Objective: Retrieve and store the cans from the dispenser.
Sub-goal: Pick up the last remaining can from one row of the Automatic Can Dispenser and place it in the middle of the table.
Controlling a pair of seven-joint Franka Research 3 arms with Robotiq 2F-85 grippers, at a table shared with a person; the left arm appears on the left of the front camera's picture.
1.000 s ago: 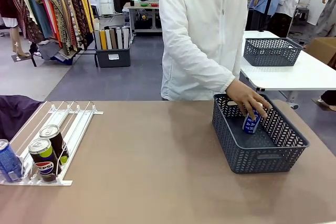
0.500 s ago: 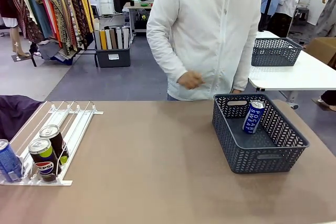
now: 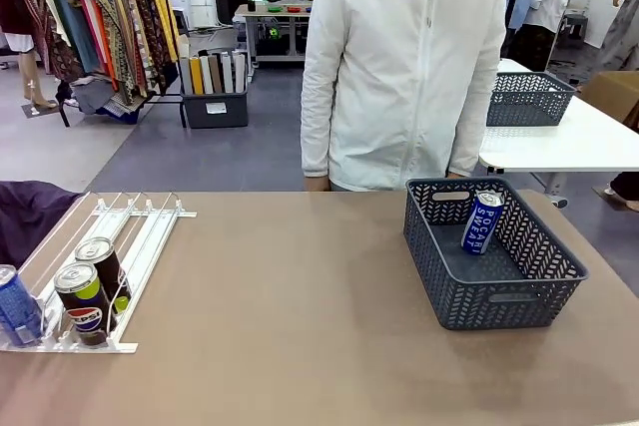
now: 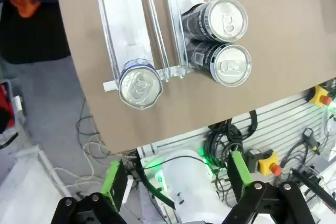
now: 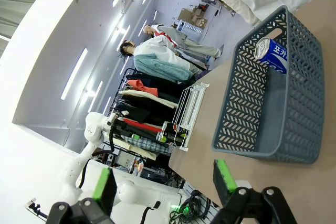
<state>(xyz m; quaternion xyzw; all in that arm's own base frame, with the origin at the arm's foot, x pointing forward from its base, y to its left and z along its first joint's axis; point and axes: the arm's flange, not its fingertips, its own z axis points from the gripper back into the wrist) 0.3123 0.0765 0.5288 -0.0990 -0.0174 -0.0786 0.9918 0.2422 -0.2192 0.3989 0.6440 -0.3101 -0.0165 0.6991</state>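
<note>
Cans in the low white railed dispenser all stand upright, long axes vertical and silver tops up. You see two black Pepsi cans with yellow-green bands, one right behind the other in one lane at the near stops. A blue silver-topped can stands in a lane further to the robot's left, also at the near end.

One more, the blue Pocari Sweat can, sits in the dark grey perforated plastic basket on the right side of the brown table. It leans against the basket's far right wall, top tilted up and away, and the lettering runs along its length. The basket holds that single can.

Your left gripper hangs above the near end of the dispenser, looking straight down on the three can tops. Its green pads are spread wide, holding and touching nothing. Your right gripper is likewise spread wide and empty, well apart from the basket it faces.

A person in a white jacket stands at the table's far edge.
</note>
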